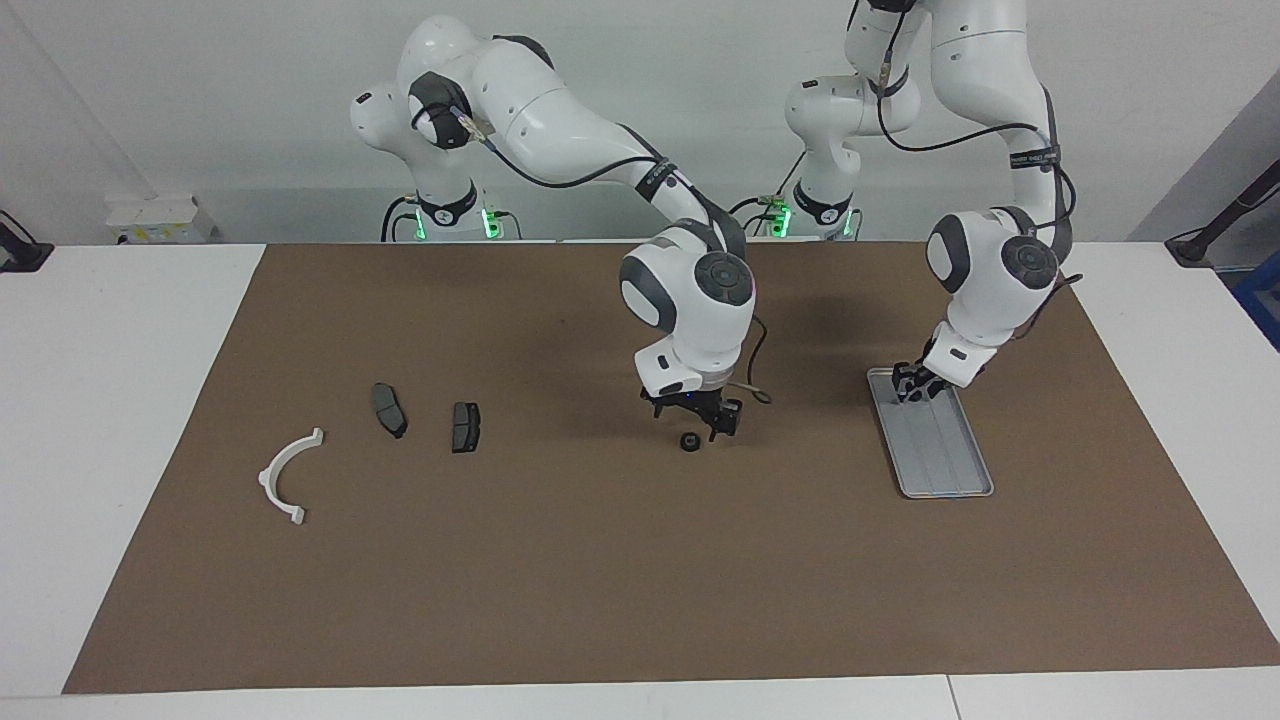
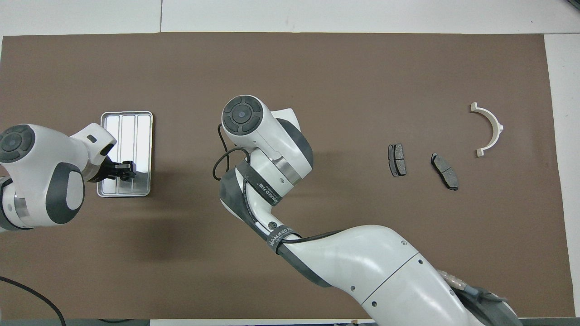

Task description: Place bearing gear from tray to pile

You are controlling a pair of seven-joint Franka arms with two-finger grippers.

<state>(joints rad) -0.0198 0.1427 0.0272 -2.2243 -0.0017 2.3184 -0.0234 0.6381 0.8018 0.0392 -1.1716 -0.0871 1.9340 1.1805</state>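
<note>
A small black bearing gear [image 1: 689, 442] lies on the brown mat mid-table. My right gripper [image 1: 693, 422] hangs open just above it, one finger to each side; the overhead view hides both under the right arm's wrist. The silver ribbed tray [image 1: 945, 455] [image 2: 129, 127] lies toward the left arm's end. My left gripper [image 1: 908, 388] [image 2: 125, 170] is down in the tray's end nearer the robots, and what is under it is hidden. The pile is a white arc [image 1: 268, 478] [image 2: 498, 127] and two dark brake pads [image 1: 389, 409] [image 1: 465, 426].
The brown mat [image 1: 600, 580] covers most of the white table. The right arm stretches slantwise across the mat's middle in the overhead view. A small white box [image 1: 160, 218] stands off the mat at the right arm's end, near the robots.
</note>
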